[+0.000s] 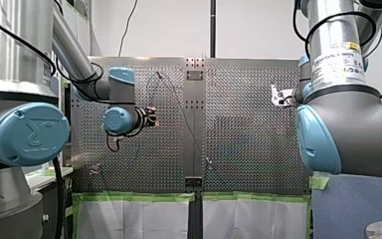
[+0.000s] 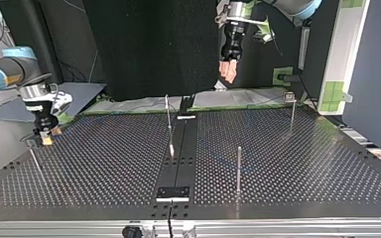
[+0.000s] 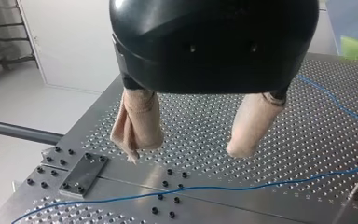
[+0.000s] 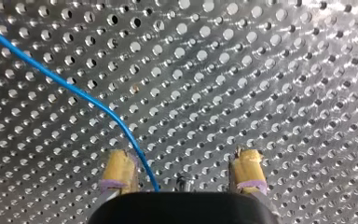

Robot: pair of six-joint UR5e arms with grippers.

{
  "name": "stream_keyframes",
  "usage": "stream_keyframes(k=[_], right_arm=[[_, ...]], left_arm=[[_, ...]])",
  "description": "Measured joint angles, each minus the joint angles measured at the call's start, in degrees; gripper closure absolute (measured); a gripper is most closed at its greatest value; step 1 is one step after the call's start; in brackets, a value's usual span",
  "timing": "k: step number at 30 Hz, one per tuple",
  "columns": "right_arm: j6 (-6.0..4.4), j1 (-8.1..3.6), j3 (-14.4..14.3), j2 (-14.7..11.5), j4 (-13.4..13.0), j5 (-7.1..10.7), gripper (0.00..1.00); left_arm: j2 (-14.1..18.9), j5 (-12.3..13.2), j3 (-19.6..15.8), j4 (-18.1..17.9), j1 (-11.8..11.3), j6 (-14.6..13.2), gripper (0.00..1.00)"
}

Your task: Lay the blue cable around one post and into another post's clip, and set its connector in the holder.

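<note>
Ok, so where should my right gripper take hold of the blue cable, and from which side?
Probably the stretch of the blue cable just ahead of the right gripper, taken from straight above. It is thin and lies flat on the perforated table, between the open yellow pads but close to one, so centre over it first.

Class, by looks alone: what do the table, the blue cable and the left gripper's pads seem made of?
Table: likely metal, shiny silver, drilled holes glinting.
Blue cable: probably plastic-sheathed wire, smooth, thin, curving loosely.
Left gripper pads: perhaps cloth or tape wrap, beige, matte, creased.
</note>
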State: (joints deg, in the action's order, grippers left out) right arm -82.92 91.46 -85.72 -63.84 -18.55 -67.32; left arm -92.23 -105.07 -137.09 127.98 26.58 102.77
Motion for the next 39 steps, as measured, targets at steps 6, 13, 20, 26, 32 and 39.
stream_keyframes(k=[6, 13, 20, 26, 32, 39], right_arm=[[0.41, 0.44, -1.18, -0.38, -0.06, -0.01, 0.01], [1.11, 1.34, -3.77, -2.60, -1.25, 0.60, 0.01], [-0.69, 3.93, -6.87, -5.68, -3.93, 0.68, 0.01], [-1.72, 6.60, -9.57, -8.37, -6.43, -1.64, 0.01], [-1.91, 9.33, -12.30, -10.69, -7.93, -4.34, 0.01], [-2.07, 12.29, -15.26, -11.26, -8.69, -7.30, 0.01]], left_arm=[[0.00, 0.03, 0.00, 0.00, -0.08, 0.67, 0.00], [0.00, 0.01, 0.00, 0.00, -0.10, 0.85, 0.00], [0.00, -0.63, 0.00, 0.32, -0.10, 2.09, 0.00], [0.00, -2.96, 0.00, 2.36, -0.11, 2.39, 0.00], [0.00, -5.53, 0.00, 4.92, -0.12, 2.18, 0.00], [0.00, -8.49, -0.03, 6.84, -0.11, 1.20, 0.00]])
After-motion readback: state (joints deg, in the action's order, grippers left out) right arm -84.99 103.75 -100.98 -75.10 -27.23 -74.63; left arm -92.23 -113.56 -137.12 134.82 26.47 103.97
